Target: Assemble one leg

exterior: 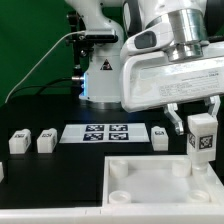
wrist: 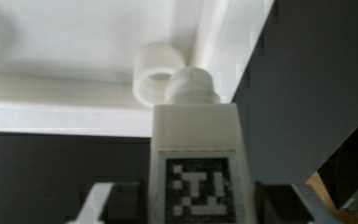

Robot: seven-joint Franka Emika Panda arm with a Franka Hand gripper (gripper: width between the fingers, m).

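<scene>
The hand is clamped on the upright leg, held at a corner socket of the tray near the edge of the desk at the exterior view's right; the leg's tip appears beside the hole, so lowering now may catch the rim and tilt the leg.

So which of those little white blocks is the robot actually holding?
Find the big white tray low in the exterior view. Over its far edge, towards the exterior view's right, the leg stands upright in the tool. The other small posts rest on the black table, untouched; only this one is gripped.
</scene>
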